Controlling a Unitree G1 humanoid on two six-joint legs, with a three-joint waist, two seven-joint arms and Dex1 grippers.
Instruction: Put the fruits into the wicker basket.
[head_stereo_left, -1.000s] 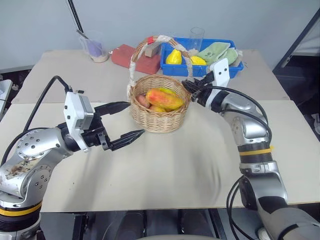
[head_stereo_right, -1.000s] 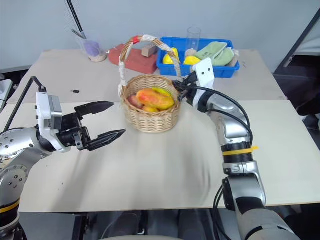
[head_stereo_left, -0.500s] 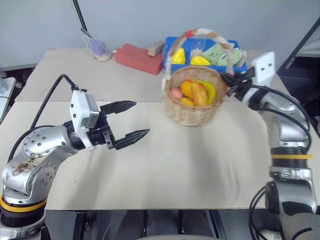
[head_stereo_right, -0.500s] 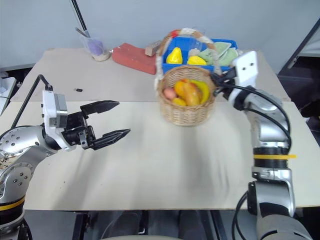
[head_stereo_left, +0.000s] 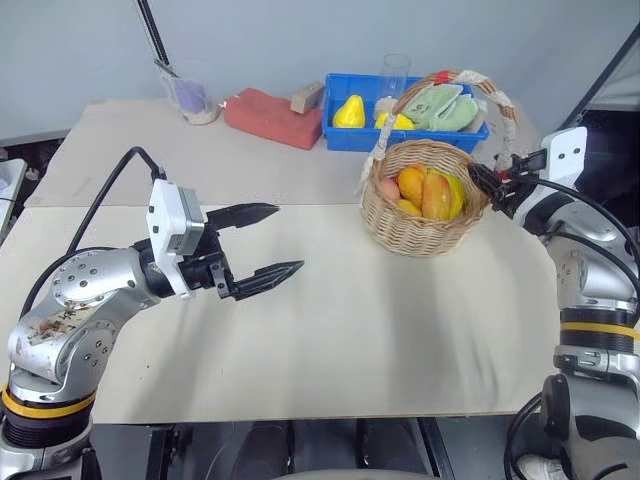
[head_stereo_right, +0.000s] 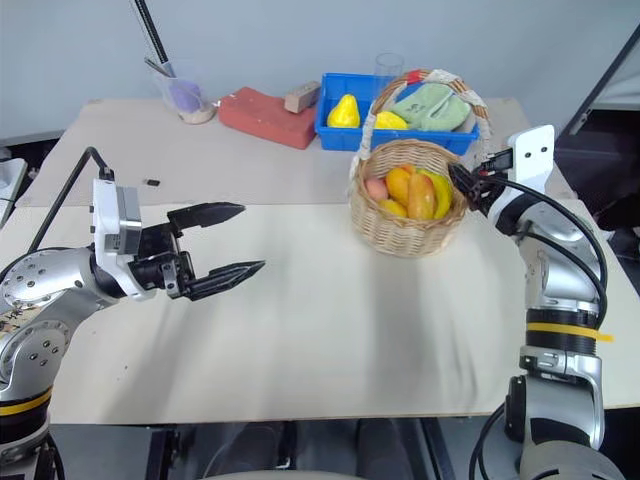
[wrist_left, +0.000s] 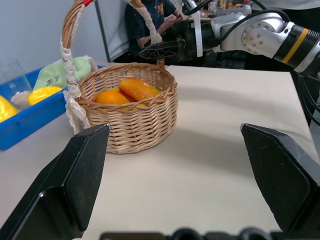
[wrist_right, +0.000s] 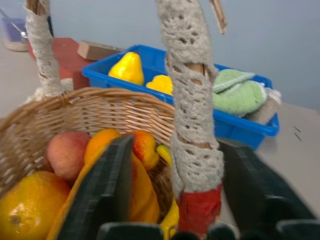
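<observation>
While the basket (head_stereo_left: 420, 198) sits on the worktop (head_stereo_left: 330, 330) in the upper right of the head view, we see the fruits (head_stereo_left: 425, 190) already inside it, orange and yellow, with a pinkish round fruit (wrist_right: 66, 153) beside them. Its taped handle (head_stereo_left: 478, 88) arches up over the rim. At the basket's right edge is our right hand (head_stereo_left: 487, 184); in its wrist view the two fingers (wrist_right: 106, 190) stand on either side of the handle's base, parted and apart from the tape, so the hand is released rather than clamped. Behind the basket, at the top of the frame, a blue bin (head_stereo_left: 345, 135) holds yellow pear-like fruits (head_stereo_left: 348, 111) and green cloths (head_stereo_left: 438, 106). Further left lie a red block (head_stereo_left: 266, 116) and a clear cup (head_stereo_left: 188, 93). Our left hand (head_stereo_left: 262, 241) hovers over the worktop at centre left, well apart from the basket, its fingers spread wide and empty.
</observation>
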